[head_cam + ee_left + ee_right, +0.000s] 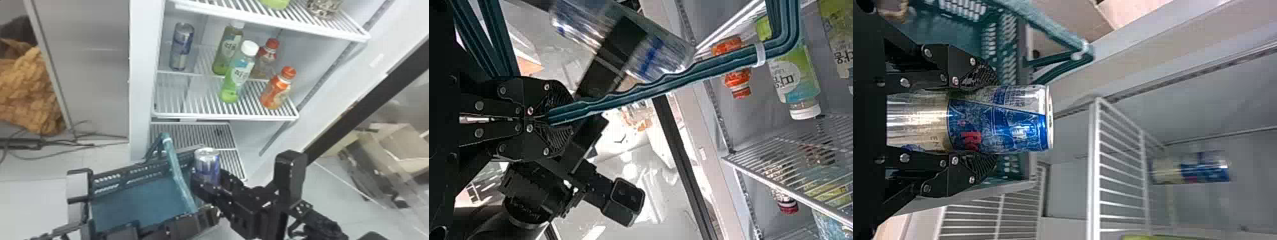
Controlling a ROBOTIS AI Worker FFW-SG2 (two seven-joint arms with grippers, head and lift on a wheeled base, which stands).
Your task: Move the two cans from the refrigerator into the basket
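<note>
The right gripper [213, 181] grips one can [207, 161] between its fingers, the can's top projecting past the fingertips, beside the basket [127, 178]. The left gripper [212, 215] is closed on the handle [175, 169]. The other can [182, 48] stands on the shelf [223, 117], apart from both grippers.

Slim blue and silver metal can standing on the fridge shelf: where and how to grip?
Probably mid-body, coming level from the fridge's open front, one finger per side. The slim blue and silver can stands upright on the white wire shelf, straight-sided, with a gap to the green plastic bottle at its right.
</note>
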